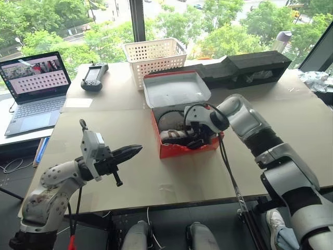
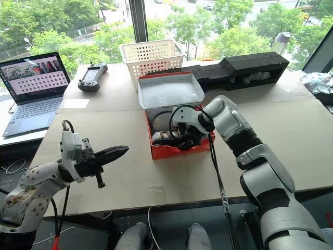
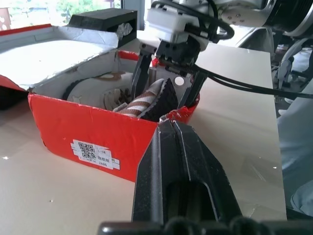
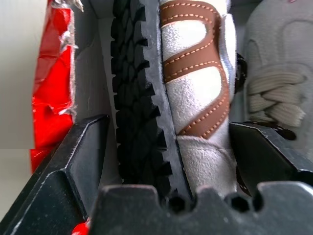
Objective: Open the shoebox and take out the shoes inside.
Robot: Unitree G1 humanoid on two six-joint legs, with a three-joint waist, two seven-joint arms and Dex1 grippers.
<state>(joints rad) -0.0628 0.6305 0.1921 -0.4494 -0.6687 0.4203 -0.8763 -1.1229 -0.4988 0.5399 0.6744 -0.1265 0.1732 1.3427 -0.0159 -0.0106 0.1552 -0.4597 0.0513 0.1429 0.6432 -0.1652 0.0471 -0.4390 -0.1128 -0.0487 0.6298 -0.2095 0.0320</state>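
The red shoebox (image 1: 183, 151) stands open mid-table, its grey-white lid (image 1: 174, 88) folded back. Inside lie the shoes: one (image 4: 195, 93) rests on its side, with a black treaded sole and white upper with brown stripes. The other (image 4: 274, 73) lies beside it, laces up. My right gripper (image 1: 195, 137) reaches down into the box, open, with one finger (image 4: 83, 147) on each side of the tipped shoe (image 3: 146, 100) and a gap on the sole side. My left gripper (image 1: 133, 151) is shut and empty, hovering level over the table to the left of the box and pointing at it.
A white lattice basket (image 1: 154, 55) stands just behind the lid, and a long black foam block (image 1: 244, 67) lies to its right. At the far left are a laptop (image 1: 34, 88), a black controller (image 1: 93, 77) and a white paper (image 1: 78, 102). A black cable (image 1: 229, 172) hangs from my right arm.
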